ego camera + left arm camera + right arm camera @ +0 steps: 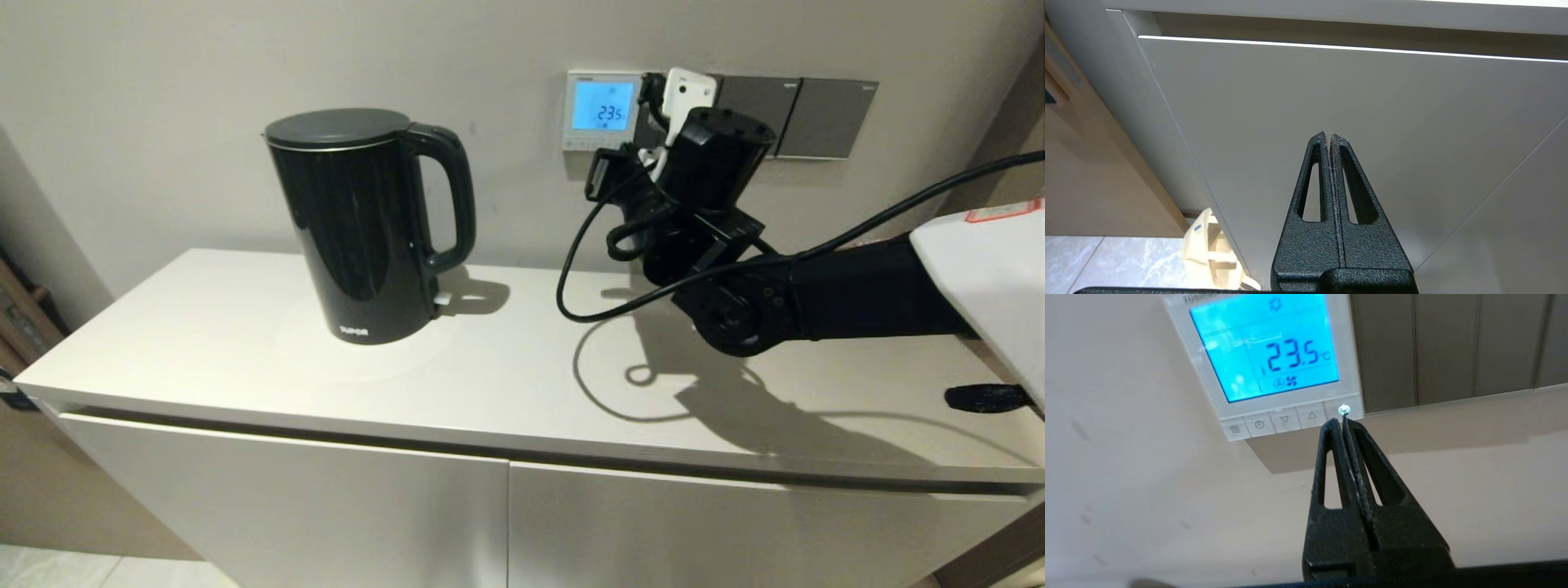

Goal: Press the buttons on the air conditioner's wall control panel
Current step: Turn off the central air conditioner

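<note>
White cabinet [245,359] stands by a pale wall with a black kettle [359,220] on top. Down by its door [1331,102], the left gripper [1329,136] is closed and holds nothing. Higher up, the right gripper [1342,421] is closed too, its tip at the end button [1343,410] of the panel [1274,363]. Its blue screen reads 23.5. Grey switch plates [1453,347] sit just beside it.
</note>
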Motion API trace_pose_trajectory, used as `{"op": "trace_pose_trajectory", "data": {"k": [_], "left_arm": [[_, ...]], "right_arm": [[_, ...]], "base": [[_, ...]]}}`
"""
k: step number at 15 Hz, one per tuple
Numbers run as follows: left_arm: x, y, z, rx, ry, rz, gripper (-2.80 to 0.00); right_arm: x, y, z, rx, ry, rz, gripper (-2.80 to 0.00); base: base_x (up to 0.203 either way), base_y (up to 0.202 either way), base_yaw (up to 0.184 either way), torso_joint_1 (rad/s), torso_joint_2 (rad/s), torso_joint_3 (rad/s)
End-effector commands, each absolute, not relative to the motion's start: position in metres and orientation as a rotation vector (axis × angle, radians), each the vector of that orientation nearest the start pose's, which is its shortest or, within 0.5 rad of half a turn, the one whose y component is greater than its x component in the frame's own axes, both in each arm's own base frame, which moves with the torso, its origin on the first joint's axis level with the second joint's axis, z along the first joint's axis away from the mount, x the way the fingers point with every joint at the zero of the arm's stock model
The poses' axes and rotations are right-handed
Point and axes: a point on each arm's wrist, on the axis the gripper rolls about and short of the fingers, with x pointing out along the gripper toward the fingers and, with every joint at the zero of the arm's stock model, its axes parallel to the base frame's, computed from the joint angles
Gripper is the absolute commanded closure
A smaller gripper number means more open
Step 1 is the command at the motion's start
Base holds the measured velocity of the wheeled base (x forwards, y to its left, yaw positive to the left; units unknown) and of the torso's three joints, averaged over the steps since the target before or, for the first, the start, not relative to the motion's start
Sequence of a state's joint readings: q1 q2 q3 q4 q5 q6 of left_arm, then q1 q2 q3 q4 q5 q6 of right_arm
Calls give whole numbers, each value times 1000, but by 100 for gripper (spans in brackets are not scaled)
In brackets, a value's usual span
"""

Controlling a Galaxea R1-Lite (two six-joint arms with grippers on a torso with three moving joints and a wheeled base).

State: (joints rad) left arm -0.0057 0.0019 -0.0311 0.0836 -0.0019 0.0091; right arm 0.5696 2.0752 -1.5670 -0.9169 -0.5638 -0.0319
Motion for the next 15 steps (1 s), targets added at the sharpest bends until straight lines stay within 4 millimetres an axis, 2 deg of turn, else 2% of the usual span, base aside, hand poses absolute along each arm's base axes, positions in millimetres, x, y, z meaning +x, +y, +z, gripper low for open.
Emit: {"op": "trace_pose_trajectory", "data": {"k": [1,15], "left_arm": [[-25,0,75,9,55,-8,0],[-25,0,75,9,55,-8,0]], "right_arm": [[374,224,275,174,-356,-3,0],[382,222,275,168,-395,2,0]], "base": [[0,0,0,0,0,0],[0,0,0,0,0,0]]}}
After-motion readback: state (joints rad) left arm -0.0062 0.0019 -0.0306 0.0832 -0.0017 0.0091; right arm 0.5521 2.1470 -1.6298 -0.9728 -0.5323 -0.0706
